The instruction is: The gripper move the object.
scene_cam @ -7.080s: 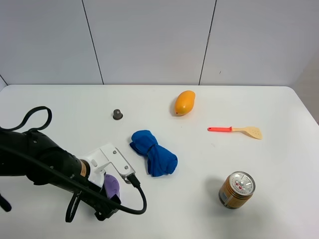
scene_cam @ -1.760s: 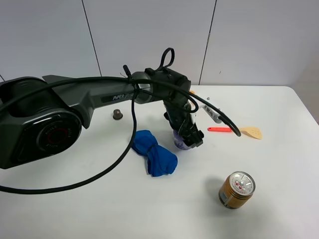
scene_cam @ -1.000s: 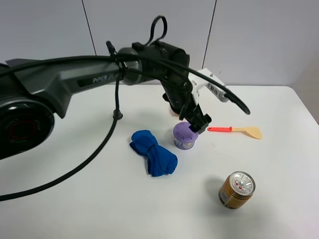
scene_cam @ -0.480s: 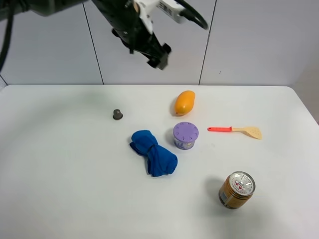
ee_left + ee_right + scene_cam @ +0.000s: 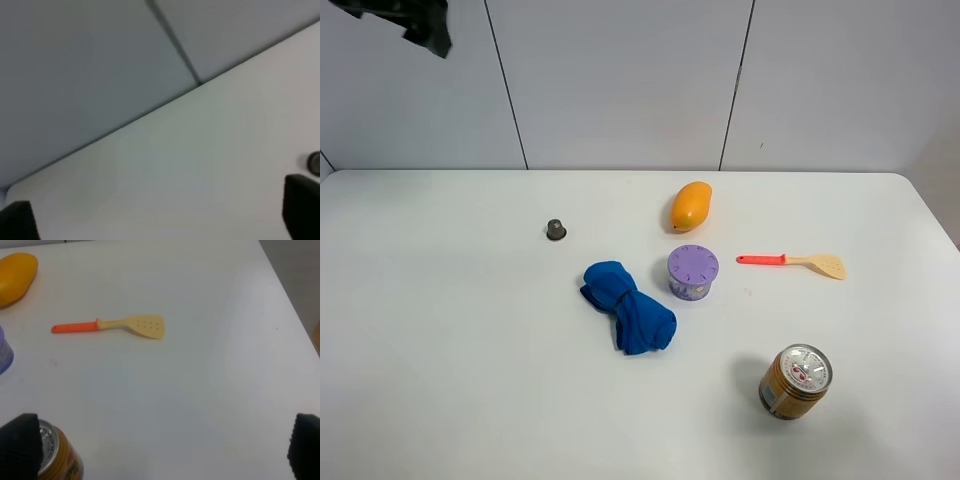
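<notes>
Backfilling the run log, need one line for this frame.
left gripper open, empty, high | right gripper open, empty | object upright on table, untouched, between blue cloth and spatula

White table [image 5: 450, 380] filling the lower view, rounded at the far right corner, evenly lit, soft shadows only. Behind it, pale grey wall [image 5: 620, 80] in flat panels, split by thin dark seams [image 5: 506, 85].

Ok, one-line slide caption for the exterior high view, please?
Lilac-lidded container stands ungripped on the white table between blue cloth, mango and spatula; left gripper high at top-left.
</notes>
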`<state>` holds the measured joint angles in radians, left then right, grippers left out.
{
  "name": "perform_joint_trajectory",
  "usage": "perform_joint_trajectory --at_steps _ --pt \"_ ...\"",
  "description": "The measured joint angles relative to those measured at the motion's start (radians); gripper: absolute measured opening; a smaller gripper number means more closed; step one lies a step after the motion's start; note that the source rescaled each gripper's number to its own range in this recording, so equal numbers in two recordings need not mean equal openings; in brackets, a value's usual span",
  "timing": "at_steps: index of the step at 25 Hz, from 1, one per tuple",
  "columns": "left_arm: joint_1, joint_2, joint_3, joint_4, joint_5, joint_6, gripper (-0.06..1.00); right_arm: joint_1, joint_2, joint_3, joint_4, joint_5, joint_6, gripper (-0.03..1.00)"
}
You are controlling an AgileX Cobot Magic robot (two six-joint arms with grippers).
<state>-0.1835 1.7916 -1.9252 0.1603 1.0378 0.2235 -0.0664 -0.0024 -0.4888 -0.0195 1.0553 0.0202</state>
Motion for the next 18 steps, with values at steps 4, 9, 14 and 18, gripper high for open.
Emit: perform_joint_trajectory --at_steps 4,9,14,18 --pt "0.086 -0.1 0.0 -0.002 0.085 0.0 0.99 0.0 0.0 0.0 0.0 0.0 0.0 1.0" --pt "0.138 -0.227 0.0 -0.018 0.167 -0.008 0.99 0.0 0.0 0.0 0.0 0.0 0.0 1.0" --pt "0.139 -0.355 0.035 -0.038 0.171 -0.013 0.99 0.0 0.0 0.0 0.0 0.0 0.0 1.0" --pt "0.139 -0.492 0.181 -0.039 0.171 -0.018 0.99 0.0 0.0 0.0 0.0 0.0 0.0 1.0"
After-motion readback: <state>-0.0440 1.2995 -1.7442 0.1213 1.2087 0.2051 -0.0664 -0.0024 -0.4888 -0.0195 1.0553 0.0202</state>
